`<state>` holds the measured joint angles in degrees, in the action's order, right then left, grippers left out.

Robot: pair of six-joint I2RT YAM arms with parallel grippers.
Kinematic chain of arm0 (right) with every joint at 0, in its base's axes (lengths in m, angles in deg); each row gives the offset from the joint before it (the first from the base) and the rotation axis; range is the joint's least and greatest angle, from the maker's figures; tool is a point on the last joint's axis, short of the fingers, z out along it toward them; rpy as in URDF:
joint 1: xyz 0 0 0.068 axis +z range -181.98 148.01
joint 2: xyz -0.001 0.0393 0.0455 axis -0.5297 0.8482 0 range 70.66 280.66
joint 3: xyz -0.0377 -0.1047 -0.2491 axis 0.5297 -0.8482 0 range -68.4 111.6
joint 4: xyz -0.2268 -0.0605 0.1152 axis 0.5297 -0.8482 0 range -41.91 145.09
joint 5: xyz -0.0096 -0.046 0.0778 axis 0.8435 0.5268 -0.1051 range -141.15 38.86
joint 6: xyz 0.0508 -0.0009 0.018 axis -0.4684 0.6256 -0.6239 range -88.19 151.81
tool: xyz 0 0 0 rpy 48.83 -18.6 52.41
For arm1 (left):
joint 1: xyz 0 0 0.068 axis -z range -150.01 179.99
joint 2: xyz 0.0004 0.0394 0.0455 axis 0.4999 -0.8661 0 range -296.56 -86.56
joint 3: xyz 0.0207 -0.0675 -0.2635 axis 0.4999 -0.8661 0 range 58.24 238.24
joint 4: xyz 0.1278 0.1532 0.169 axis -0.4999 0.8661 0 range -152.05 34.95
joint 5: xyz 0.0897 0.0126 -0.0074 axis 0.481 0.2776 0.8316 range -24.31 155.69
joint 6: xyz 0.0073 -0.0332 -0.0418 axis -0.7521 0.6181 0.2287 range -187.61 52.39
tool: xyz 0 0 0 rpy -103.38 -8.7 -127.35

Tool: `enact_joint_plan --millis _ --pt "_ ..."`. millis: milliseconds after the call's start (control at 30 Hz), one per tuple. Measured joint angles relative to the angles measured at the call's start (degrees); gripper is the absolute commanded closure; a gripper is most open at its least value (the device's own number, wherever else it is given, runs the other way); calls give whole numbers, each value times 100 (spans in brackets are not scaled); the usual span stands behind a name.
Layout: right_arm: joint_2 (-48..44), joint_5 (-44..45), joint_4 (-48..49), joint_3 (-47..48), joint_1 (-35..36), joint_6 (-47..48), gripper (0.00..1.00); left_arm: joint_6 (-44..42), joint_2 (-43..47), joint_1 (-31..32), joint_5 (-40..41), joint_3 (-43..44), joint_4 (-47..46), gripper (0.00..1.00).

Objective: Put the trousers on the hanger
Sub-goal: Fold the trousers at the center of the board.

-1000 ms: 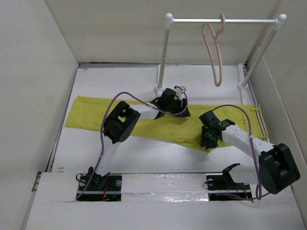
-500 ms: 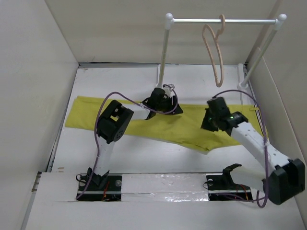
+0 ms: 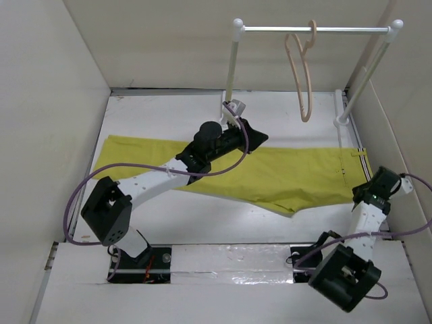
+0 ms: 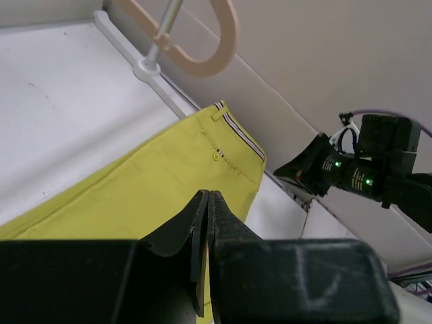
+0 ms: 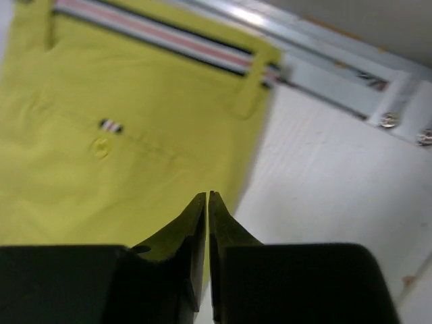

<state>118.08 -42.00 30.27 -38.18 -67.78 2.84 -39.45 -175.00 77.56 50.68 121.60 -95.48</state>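
Your left jaws and right jaws sit pinched shut, empty, so open them before lifting the yellow-green cloth trousers (image 3: 290, 177) toward the thin beige wooden hanger (image 4: 206, 69).

The yellow-green trousers (image 3: 304, 175) lie flat, spread lengthwise across the tabletop (image 3: 283, 111), with the striped waistband at the right. The pale hanger (image 3: 302, 81) hangs by its hook from the rail (image 3: 270, 29), seemingly edge-on.

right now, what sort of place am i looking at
Most likely a robot test cell: a white table boxed in by plain panels, a left arm and right arm bolted at its near edge, and a rail stand with one hanger behind trousers laid flat.
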Motion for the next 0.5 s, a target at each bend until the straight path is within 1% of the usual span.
enact_joint_plan --millis 67,100,167,200,233,333,400,500 --pt "240 -42 129 -39 -601 103 33 -9 157 -4 81 -107 -96 100" --pt "341 -63 227 -74 -846 127 21 -9 188 -7 129 -157 -118 100" --pt "492 -208 402 -197 -1316 223 12 -9 190 -9 201 -227 -96 100" --pt "542 -332 468 -256 -1517 234 10 -9 188 -7 227 -264 -87 100" --pt "595 -466 579 -328 -1690 269 10 -9 188 -2 245 -295 -55 100" --pt "824 -918 861 -461 -2076 328 14 -9 184 33 251 -302 -22 100" --pt "1110 -1296 1110 -468 -2170 339 18 -7 175 35 258 -302 -28 100" --pt "1565 -1810 1497 -481 -2192 328 20 -7 90 37 262 -302 -63 100"
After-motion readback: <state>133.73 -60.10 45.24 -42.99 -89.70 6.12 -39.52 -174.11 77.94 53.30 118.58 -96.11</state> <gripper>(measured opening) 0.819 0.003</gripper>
